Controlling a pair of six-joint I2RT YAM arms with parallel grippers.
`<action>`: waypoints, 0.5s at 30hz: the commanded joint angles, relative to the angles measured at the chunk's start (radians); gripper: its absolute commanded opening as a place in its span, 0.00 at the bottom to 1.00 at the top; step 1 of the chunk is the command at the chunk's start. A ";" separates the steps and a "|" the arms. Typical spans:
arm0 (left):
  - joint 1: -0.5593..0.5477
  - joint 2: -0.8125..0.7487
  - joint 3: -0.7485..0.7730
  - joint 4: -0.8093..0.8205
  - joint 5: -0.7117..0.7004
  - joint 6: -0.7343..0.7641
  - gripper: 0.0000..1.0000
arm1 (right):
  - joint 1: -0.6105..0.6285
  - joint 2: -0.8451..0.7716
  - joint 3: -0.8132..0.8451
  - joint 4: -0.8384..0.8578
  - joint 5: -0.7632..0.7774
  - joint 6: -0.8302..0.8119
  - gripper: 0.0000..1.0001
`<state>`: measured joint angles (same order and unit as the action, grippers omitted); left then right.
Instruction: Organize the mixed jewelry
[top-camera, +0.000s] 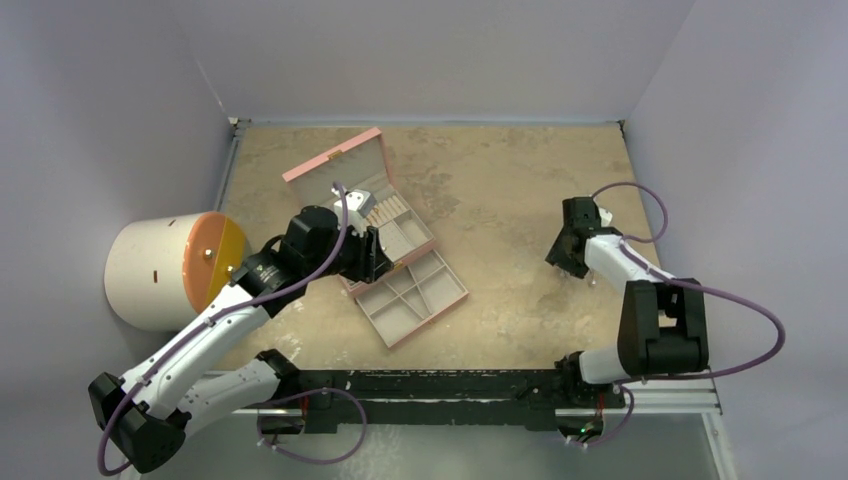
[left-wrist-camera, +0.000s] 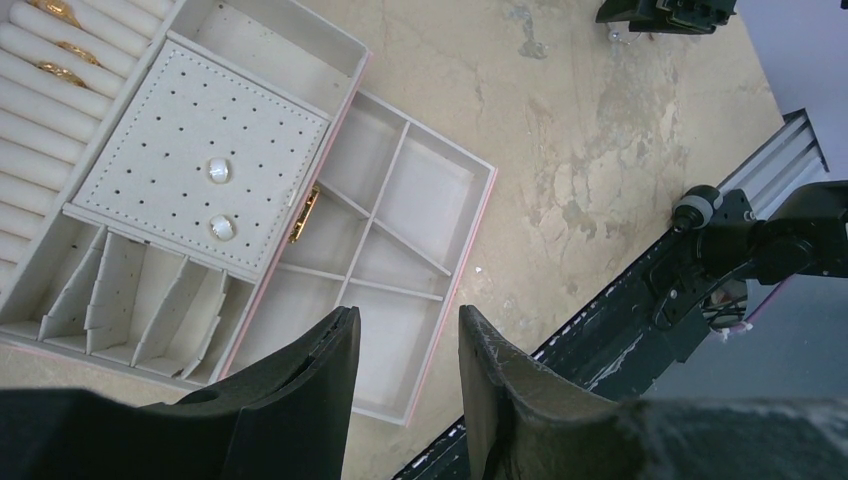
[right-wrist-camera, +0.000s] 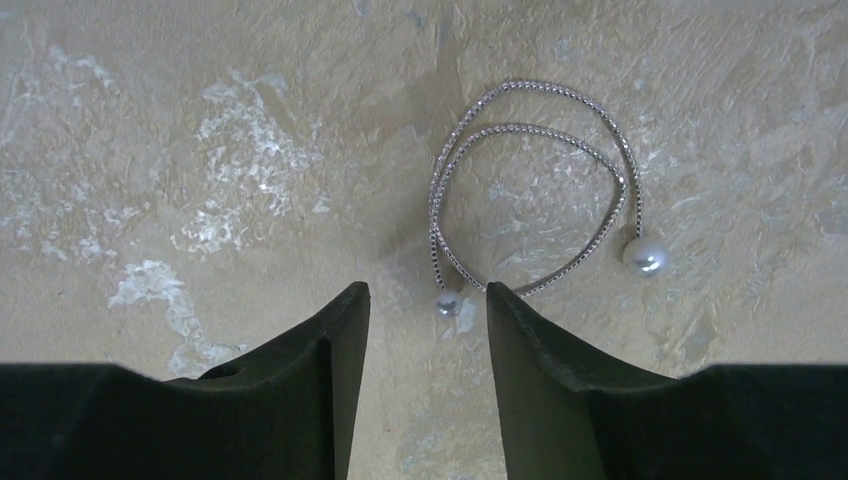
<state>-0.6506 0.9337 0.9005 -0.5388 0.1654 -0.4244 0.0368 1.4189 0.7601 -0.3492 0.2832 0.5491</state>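
Right gripper (right-wrist-camera: 428, 295), half-open and empty, is poised over the pearl-tipped silver coil (right-wrist-camera: 540, 86), apparently to pinch it; left gripper (left-wrist-camera: 408, 325) hovers likewise over the jewelry box (left-wrist-camera: 440, 195).

Box (top-camera: 403, 235) sits left of centre on the table (top-camera: 520, 190), lid (top-camera: 335, 157) tipped up behind it, drawer (top-camera: 415, 298) pulled out in front, toward the arms. Inside the box: rings (left-wrist-camera: 60, 45) in the roll slots, two pearl studs (left-wrist-camera: 218, 172) on the hole panel beside them. Drum (top-camera: 150, 272) lies well left of the box. Bracelet (right-wrist-camera: 643, 256) lies on the table well right of the box, one end between the right gripper (right-wrist-camera: 428, 300) fingertips.
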 joint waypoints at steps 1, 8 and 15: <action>-0.004 -0.009 -0.003 0.046 0.013 0.010 0.40 | -0.018 0.033 0.055 0.005 -0.013 0.016 0.48; -0.004 -0.009 -0.002 0.041 -0.003 0.012 0.40 | -0.026 0.078 0.078 -0.015 -0.007 0.024 0.39; -0.004 -0.010 -0.003 0.040 -0.006 0.013 0.40 | -0.025 0.118 0.089 -0.039 -0.046 0.025 0.34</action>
<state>-0.6506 0.9337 0.9005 -0.5392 0.1642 -0.4240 0.0154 1.5238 0.8097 -0.3576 0.2646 0.5587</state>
